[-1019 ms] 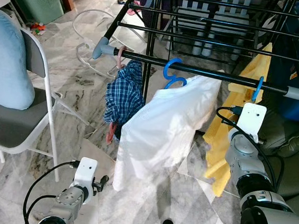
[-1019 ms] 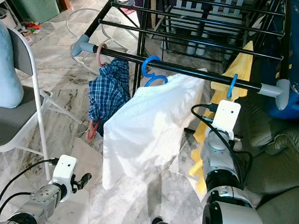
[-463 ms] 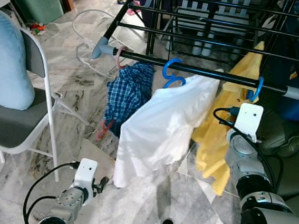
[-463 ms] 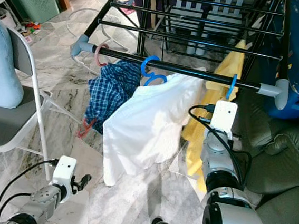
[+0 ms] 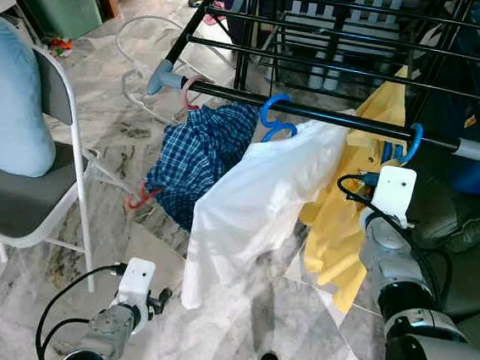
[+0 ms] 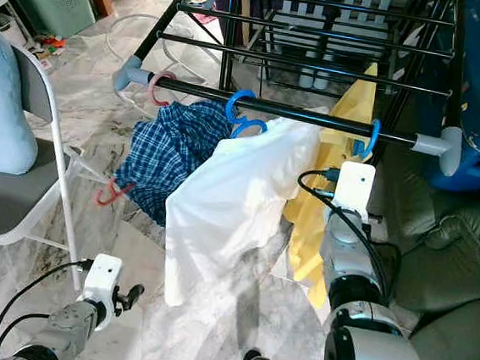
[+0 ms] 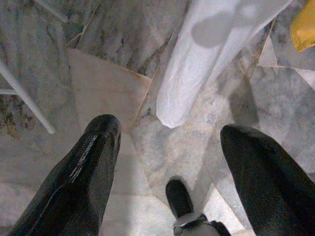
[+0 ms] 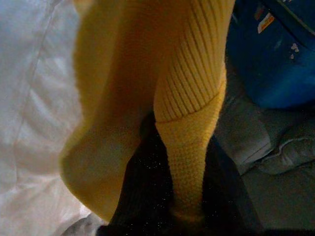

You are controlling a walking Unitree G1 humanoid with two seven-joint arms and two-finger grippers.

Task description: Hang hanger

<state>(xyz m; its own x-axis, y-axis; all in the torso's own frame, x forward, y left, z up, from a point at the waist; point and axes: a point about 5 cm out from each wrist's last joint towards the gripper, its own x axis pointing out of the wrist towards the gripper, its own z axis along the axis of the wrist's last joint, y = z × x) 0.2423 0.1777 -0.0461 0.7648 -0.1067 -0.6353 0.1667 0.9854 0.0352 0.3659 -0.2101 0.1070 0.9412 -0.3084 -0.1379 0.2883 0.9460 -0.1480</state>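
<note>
Hanging from the drying rack's front rail (image 5: 314,112), three hangers are counted: a pink one (image 5: 187,92) with a plaid shirt (image 5: 204,151), a blue one (image 5: 277,120) with a white shirt (image 5: 259,199), and a blue hanger (image 5: 409,144) carrying a yellow knit sweater (image 5: 343,215). The right hand (image 8: 172,196) is seen against the sweater; its closure cannot be told. The load is judged light, the knit soft and floppy, so the stiff hook is best gripped. The left hand (image 7: 167,167) hangs idle, fingers apart.

Front rail (image 5: 314,113) crowded by plaid shirt (image 5: 200,155), white shirt (image 5: 255,203), yellow sweater (image 5: 342,224), folding chair (image 5: 25,202) beside open floor (image 5: 142,136)
</note>
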